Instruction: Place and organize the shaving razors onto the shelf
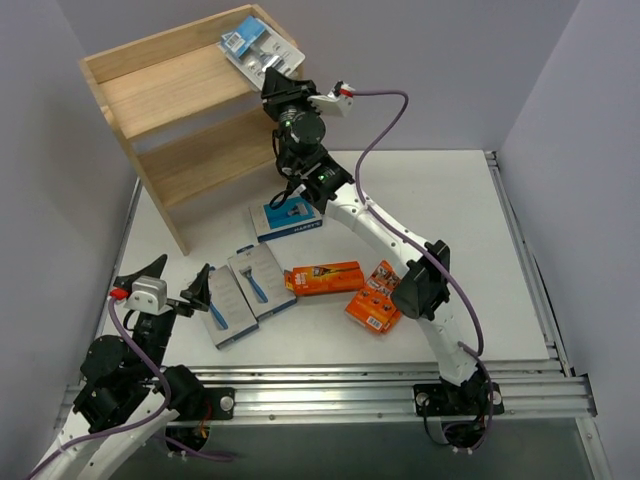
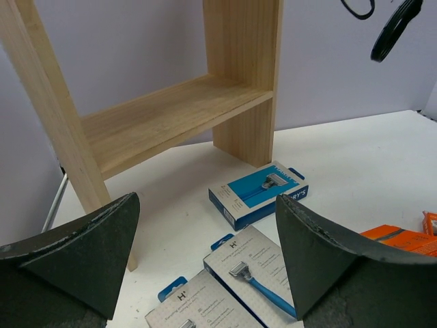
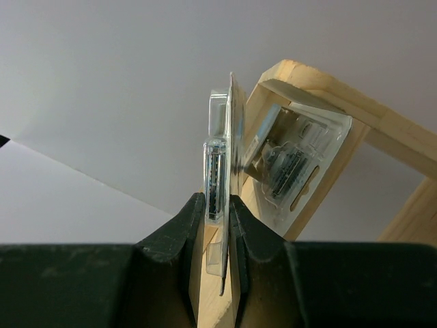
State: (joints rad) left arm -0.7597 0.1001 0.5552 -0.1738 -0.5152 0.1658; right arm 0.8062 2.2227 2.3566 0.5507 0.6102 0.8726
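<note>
The blister pack (image 1: 256,47) is up at the right end of the shelf (image 1: 170,110) top, over its raised rim, blue header pointing away from the arm. The right gripper (image 1: 276,84) is clamped on its near edge. In the right wrist view the pack (image 3: 219,154) stands edge-on between the two fingers (image 3: 179,229), which press on it from both sides. The right gripper (image 3: 217,213) sits right over the light wood of the shelf (image 3: 396,137). A clear shell lies flat against the rim just right of the held edge. It belongs to a second pack.

The right arm reaches from its base at the near right edge, up and left across the table (image 1: 450,200), elbow bent, wrist raised to the shelf top. Both shelf tiers are bare apart from these two packs.

The other razors lie on the table below the arm. A blue box (image 1: 288,218) is nearest the shelf's foot. Two grey packs (image 1: 243,292) lie side by side nearer the front. Two orange boxes (image 1: 350,287) lie to their right, one flat and long, one tilted.

The left arm is folded low at the near left corner. The left gripper (image 1: 178,280) has its jaws spread wide with nothing between them, aimed toward the shelf. In its wrist view the left gripper (image 2: 206,205) frames the grey packs (image 2: 249,270) just ahead, with the blue box (image 2: 258,193) beyond them. Behind those are the lower tier of the shelf (image 2: 164,116) and an orange box at the right edge.
</note>
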